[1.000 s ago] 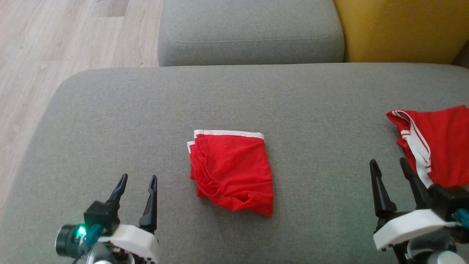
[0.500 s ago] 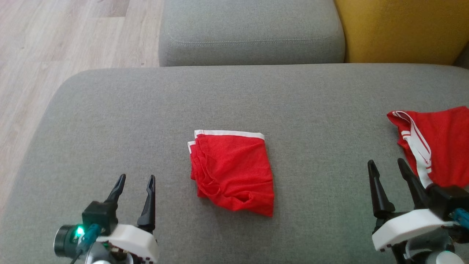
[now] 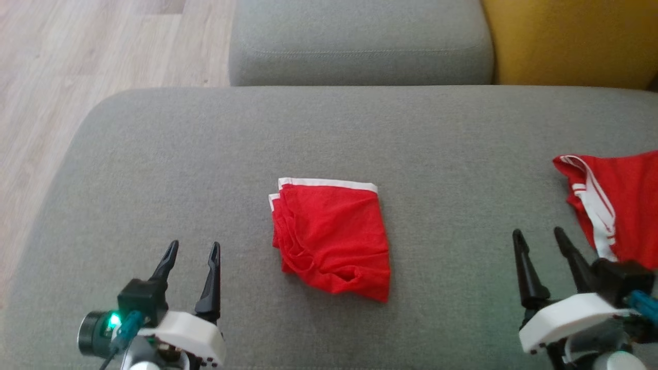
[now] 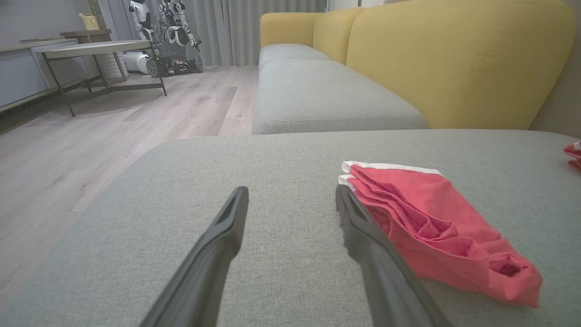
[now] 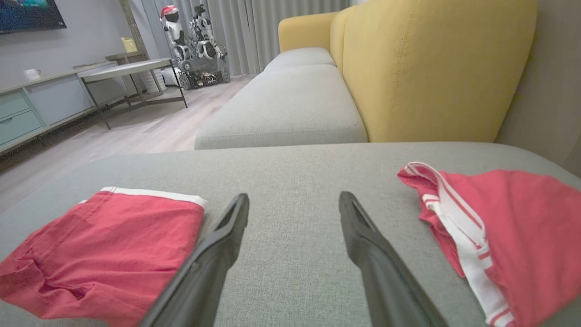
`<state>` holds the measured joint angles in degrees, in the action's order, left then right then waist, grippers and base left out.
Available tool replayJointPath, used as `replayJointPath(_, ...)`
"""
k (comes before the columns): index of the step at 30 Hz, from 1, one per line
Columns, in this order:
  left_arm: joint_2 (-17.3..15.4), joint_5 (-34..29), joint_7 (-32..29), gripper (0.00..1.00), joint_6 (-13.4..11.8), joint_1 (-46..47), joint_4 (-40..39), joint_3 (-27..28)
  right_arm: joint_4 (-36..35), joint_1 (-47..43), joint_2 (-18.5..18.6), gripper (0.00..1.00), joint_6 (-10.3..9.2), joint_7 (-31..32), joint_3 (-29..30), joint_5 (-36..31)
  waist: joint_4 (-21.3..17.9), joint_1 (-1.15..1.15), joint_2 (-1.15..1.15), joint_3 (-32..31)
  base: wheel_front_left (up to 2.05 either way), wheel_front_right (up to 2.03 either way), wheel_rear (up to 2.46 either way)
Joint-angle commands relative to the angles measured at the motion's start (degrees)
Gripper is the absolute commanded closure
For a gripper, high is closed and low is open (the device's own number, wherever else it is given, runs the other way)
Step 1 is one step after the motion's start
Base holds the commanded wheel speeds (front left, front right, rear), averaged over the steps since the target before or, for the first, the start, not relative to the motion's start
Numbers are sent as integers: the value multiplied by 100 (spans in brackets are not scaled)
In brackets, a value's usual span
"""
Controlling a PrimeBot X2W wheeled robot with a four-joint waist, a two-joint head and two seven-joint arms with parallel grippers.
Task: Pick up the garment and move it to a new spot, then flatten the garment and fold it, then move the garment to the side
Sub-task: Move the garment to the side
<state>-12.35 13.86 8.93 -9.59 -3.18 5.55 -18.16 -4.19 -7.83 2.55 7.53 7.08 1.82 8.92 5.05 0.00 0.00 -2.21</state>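
The wide grey fabric sofa seat (image 3: 154,154) carries everything, with a mustard-yellow upholstered backrest (image 3: 565,41) beyond it. At the seat's right edge lies a crumpled red garment with white side stripes (image 3: 622,200); the head view cuts it off, so its full shape is hard to judge. In the middle of the seat lies the red cloth garment with a white waistband (image 3: 331,239), folded into a compact, slightly rumpled square. Since it looks folded, the step in hand is probably moving it aside. The left gripper (image 3: 194,246) and right gripper (image 3: 537,234) hover on either side, clear of it, fingers spread and empty. Next, one gripper must reach in, pinch all layers at one edge, and carry them without unfolding.
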Motion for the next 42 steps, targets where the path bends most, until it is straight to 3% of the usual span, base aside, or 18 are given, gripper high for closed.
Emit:
replayJointPath(1,-89,19,61,0,-15,402,-227,159,-94,309,35,0,-4,-1,-157,-18,60,0,0,66,0,0,0)
replayJointPath(9,4,-15,182,0,19,713,-209,36,1156,1105,34,0,-4,-266,-857,299,458,0,0,539,0,0,0)
replayJointPath(17,168,-30,339,0,64,1068,-63,-83,2903,2072,33,0,-4,-528,-1734,688,770,0,0,963,0,0,0)
replayJointPath(26,262,-22,467,0,70,1265,116,-123,4294,2682,33,0,-4,-203,-2633,1304,833,0,0,1159,0,0,0)
replayJointPath(27,267,-20,476,0,69,1272,130,-125,4352,2716,33,54,-4,-216,-2698,1396,824,0,0,1158,0,0,0)
replayJointPath(28,269,-19,484,0,68,1276,144,-127,4418,2752,33,95,-4,-221,-2762,1434,808,0,0,1156,0,0,0)
replayJointPath(29,269,-17,491,0,66,1280,155,-127,4469,2782,33,100,-4,-213,-2825,1483,785,0,0,1152,0,0,0)
replayJointPath(35,238,-14,524,0,40,1271,154,-107,4460,2970,66,100,-4,-440,-3015,1453,530,0,0,1101,0,0,0)
replayJointPath(42,180,-7,539,0,12,1239,70,-82,3980,3002,519,100,-4,-517,-3165,1215,31,0,0,1084,0,0,0)
